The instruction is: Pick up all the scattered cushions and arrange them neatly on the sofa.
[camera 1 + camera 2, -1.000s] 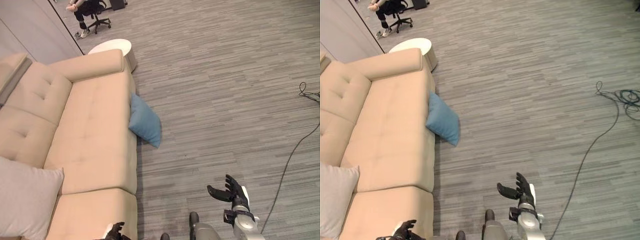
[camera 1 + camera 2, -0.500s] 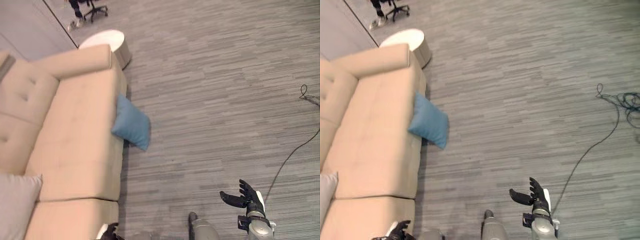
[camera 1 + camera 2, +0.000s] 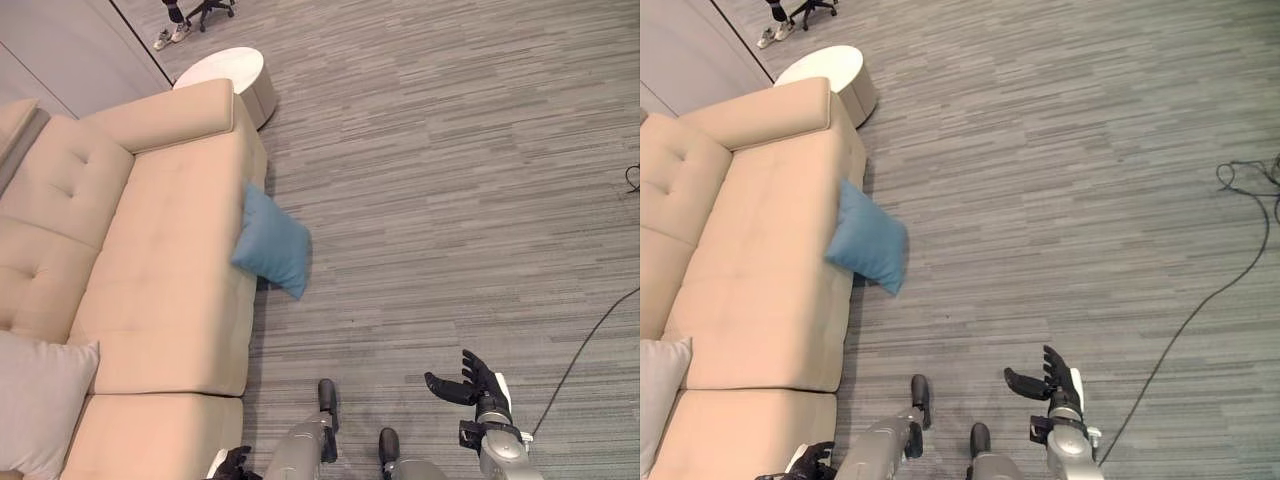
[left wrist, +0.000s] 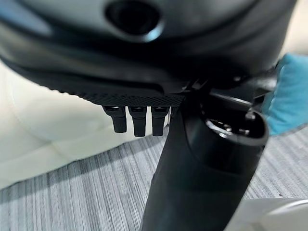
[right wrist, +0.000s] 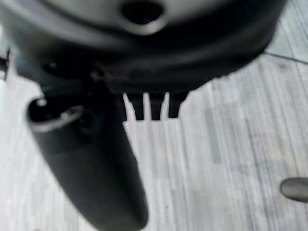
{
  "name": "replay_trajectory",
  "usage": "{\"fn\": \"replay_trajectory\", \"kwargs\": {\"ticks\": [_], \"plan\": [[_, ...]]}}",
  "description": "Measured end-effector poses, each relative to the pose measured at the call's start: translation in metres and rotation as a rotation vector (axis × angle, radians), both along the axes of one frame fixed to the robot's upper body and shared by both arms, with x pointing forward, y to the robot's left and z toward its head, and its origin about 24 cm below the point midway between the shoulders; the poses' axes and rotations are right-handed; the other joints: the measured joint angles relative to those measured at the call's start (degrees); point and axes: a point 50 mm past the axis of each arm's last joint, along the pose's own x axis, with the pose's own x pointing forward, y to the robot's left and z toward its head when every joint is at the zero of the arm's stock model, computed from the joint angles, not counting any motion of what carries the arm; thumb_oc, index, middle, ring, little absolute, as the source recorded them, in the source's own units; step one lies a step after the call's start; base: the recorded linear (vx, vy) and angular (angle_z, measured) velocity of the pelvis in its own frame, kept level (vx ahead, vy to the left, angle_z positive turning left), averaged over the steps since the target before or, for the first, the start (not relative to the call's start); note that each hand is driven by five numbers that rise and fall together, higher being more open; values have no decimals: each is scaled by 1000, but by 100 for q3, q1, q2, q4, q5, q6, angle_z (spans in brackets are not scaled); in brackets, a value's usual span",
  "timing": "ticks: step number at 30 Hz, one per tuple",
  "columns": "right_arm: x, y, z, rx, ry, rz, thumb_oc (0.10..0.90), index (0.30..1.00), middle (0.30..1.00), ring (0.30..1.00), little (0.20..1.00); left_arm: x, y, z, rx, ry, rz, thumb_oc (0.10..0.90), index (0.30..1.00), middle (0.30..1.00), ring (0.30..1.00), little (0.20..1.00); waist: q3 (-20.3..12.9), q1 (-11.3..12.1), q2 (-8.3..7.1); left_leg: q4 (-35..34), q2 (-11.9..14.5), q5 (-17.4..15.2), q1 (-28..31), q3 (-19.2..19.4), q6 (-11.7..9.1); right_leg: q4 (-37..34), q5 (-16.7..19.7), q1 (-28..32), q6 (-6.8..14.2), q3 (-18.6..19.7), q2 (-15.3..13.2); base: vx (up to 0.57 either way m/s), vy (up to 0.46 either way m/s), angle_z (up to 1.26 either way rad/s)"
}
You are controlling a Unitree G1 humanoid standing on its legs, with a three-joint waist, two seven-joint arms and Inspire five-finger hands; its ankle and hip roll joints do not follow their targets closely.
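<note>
Here, both hands empty, blue cushion against the sofa front.
The right hand (image 3: pixel 468 383) hangs over bare floor (image 3: pixel 450 200), fingers spread; the blue cushion (image 3: pixel 272 245) lies well beyond its fingertips, leaning on the sofa (image 3: pixel 160 260). Left hand (image 3: pixel 808 462) fingers: spread.

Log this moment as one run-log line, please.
blue square cushion: on floor, leaning on beige sofa front | grey cushion: on sofa | right hand: open, empty | left hand: low beside sofa

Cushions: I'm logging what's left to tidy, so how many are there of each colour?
Blue square fabric cushion, leaning on the beige sofa's front edge, on the floor: 1
Light grey fabric cushion, on the sofa: 1
Total: 2
</note>
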Motion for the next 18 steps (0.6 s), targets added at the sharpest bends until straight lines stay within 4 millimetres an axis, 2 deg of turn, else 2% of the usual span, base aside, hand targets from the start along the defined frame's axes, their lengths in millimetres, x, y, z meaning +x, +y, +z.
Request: {"fn": "replay_trajectory", "kwargs": {"ticks": [2,3,4,5,6,7,8,9,10,11,12,13,14,15,16,17,18], "plan": [[-3,-1,-2,0,12,-4,800,900,900,900,900,-5,2,-1,1,16,18,800,900,900,900,900,3,64,-14,-52,-47,21,-28,141,31,-86,-50,182,24,116,-9,320,6,-45],[-7,-2,-4,-1,23,-11,800,900,900,900,900,-11,4,-2,0,28,40,800,900,900,900,900,0,129,-16,-60,-43,47,-77,412,85,-127,-199,405,80,205,-18,566,85,-45],[-10,-3,-5,0,31,-12,800,900,900,900,900,-16,5,-2,0,38,48,800,900,900,900,900,-22,148,3,-81,-48,71,-74,516,150,-157,-250,564,180,244,-23,700,102,-44],[-14,-3,-7,6,47,-4,800,900,900,900,900,-25,8,-3,1,57,70,800,900,900,900,900,-110,185,-65,-58,-35,-52,-76,619,342,-205,-537,750,180,363,-28,636,84,-44],[-15,1,-9,16,55,8,800,900,900,900,900,-34,12,-4,8,78,88,800,900,900,900,900,-245,212,-106,-78,-86,307,56,721,885,-61,-709,783,364,503,-97,257,23,-43],[-14,4,-10,27,54,14,800,900,900,900,900,-38,16,-4,12,83,99,800,900,900,900,900,-313,242,-242,-39,-182,348,54,761,969,20,-876,753,431,567,-205,262,19,-54],[-10,10,-10,49,42,25,800,900,900,900,900,-39,22,-2,23,81,105,800,900,900,900,900,-426,317,-478,-27,-369,385,77,803,1424,348,-1094,618,868,655,-358,448,64,-23],[-8,15,-11,69,37,26,800,900,900,900,900,-34,30,0,37,55,106,800,900,900,900,900,-490,301,-689,15,-543,219,105,801,1442,484,-1201,625,1070,649,-503,440,61,-7],[-11,17,-13,75,46,24,800,900,900,900,900,-29,34,2,47,40,99,800,900,900,900,900,-524,321,-798,90,-622,253,108,802,1493,559,-1244,598,1138,671,-575,447,85,22],[-11,19,-13,82,47,27,800,900,900,900,900,-18,37,5,57,12,81,800,900,900,900,900,-597,422,-928,157,-721,92,141,813,1509,1056,-1319,456,1434,660,-650,362,55,15],[-5,20,-11,83,31,40,800,900,900,900,900,-9,39,7,61,-16,67,800,900,900,900,900,-636,471,-961,207,-759,-63,186,786,1529,1657,-1309,227,1764,670,-676,493,61,14],[4,21,-6,83,7,59,800,900,900,900,900,2,39,10,63,-44,52,800,900,900,900,900,-642,472,-987,259,-801,-234,234,674,1529,2414,-1167,-83,2180,651,-618,341,22,20],[9,22,-3,82,-8,72,800,900,900,900,900,8,40,12,67,-58,40,800,900,900,900,900,-629,466,-974,345,-790,-257,244,633,1546,2998,-1131,-321,2377,651,-579,291,64,48],[13,22,0,79,-26,73,800,900,900,900,900,19,39,14,70,-81,8,800,900,900,900,900,-622,420,-967,366,-831,-320,345,439,1627,3641,-1090,-605,2350,653,-478,503,197,65],[16,20,3,68,-39,84,800,900,900,900,900,27,36,16,65,-103,-6,800,900,900,900,900,-585,390,-871,331,-840,-445,524,164,1640,4230,-1049,-964,2305,624,-275,635,214,96],[20,19,7,61,-56,88,800,900,900,900,900,34,30,17,56,-121,-35,800,900,900,900,900,-461,236,-703,245,-821,-547,763,-211,1724,4522,-1058,-1367,2156,547,-75,600,152,113],[23,17,9,55,-67,87,800,900,900,900,900,37,25,17,42,-132,-47,800,900,900,900,900,-337,15,-514,112,-755,-426,999,-436,1622,4111,-1223,-1524,1796,196,-72,389,8,115]]}}
